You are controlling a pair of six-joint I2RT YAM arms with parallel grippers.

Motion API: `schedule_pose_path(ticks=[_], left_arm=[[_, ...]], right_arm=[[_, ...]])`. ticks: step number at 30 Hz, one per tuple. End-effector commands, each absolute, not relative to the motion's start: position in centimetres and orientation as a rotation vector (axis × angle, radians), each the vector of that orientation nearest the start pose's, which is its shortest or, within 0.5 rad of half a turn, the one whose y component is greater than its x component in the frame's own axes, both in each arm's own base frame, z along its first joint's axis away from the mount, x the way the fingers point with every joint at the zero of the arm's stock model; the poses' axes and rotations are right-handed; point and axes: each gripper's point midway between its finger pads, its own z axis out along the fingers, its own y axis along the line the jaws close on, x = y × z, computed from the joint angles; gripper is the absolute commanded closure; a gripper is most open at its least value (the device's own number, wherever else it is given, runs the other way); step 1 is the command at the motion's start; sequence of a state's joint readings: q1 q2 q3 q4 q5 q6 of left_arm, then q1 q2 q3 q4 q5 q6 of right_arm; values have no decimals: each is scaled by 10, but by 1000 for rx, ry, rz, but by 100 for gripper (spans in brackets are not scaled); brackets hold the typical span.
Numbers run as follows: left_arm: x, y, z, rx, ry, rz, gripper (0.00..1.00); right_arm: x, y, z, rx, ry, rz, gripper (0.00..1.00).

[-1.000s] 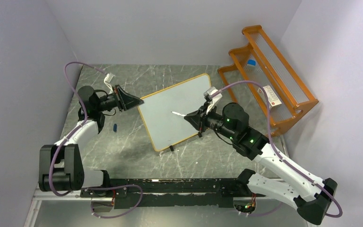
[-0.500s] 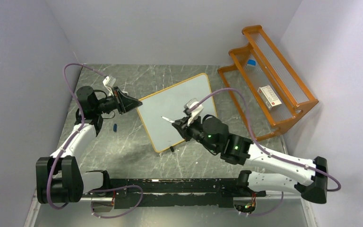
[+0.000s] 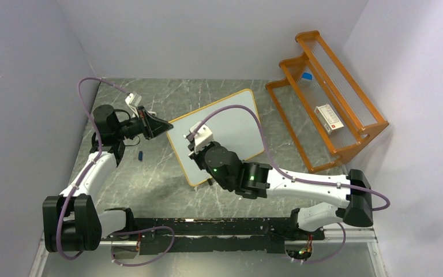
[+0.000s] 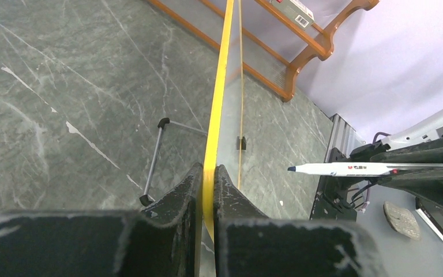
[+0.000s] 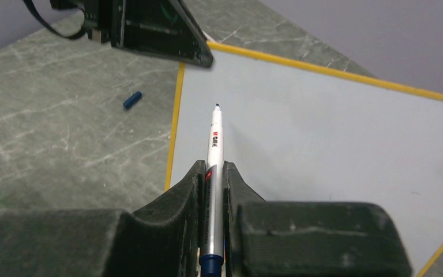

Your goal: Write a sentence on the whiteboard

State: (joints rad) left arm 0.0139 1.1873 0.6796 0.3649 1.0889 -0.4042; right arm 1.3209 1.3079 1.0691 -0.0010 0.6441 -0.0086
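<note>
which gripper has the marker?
The right gripper: it is shut on the white marker, uncapped tip toward the whiteboard. The left gripper is clamped on the whiteboard's frame edge instead.

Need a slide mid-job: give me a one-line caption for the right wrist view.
Right gripper clamps an uncapped marker, tip aimed at the blank whiteboard near the edge the left gripper pinches.

You can read nothing for certain: the marker (image 5: pixel 214 144) carries short red print on its barrel, too blurred to spell, and the label on the box (image 3: pixel 329 117) in the rack (image 3: pixel 307 36) is too small.
</note>
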Motion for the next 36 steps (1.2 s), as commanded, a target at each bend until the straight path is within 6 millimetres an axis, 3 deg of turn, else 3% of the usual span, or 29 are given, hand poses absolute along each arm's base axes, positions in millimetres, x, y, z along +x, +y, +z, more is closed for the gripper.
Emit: schedule_pose_path(ticks=[1,14,19,36], left_arm=[[295,-158,219,467,1776,-1191,95],[299,-156,222,432,1780,-1174,95],[294,-165,222,461,1783,-1191,95],[294,-164,221,463,1790,-1175,95]], right_arm=[[210,373,302,-628,1607,326,100],[209,402,287,-683,1668,314,100],[210,409,283,-686,1674,317,100],[219,414,282,-650,1672,262,100]])
